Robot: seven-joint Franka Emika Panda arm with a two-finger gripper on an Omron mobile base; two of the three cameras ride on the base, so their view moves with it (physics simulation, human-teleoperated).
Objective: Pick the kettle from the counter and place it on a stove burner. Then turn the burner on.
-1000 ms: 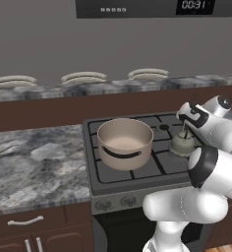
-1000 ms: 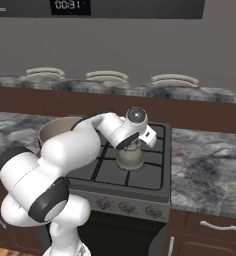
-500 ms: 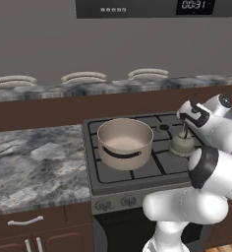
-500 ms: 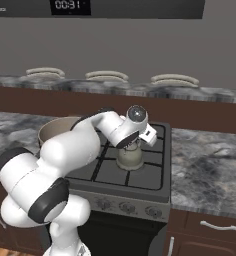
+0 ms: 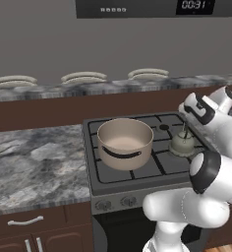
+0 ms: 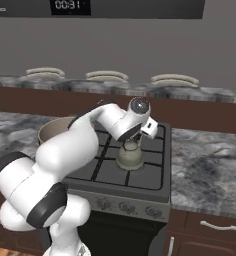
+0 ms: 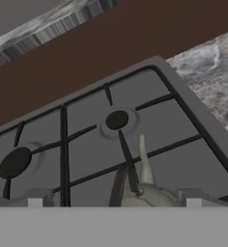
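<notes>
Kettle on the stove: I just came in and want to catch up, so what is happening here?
The kettle already sits on the cooktop grate, right of the large tan pot. The white arm reaches over it, and its gripper hangs just above the kettle with the jaws wide open, so nothing is held. The placing looks done. The knobs on the stove front are untouched, so the burner is not yet turned on.

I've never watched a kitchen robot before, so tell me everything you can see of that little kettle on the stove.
The kettle is small, squat and grey-green, metallic-looking, with a domed lid and a thin dark arched handle. It stands upright on the black grate at the stove's front right, beside the much larger tan pot. The pincer hangs just above it, open, not gripping it.
</notes>
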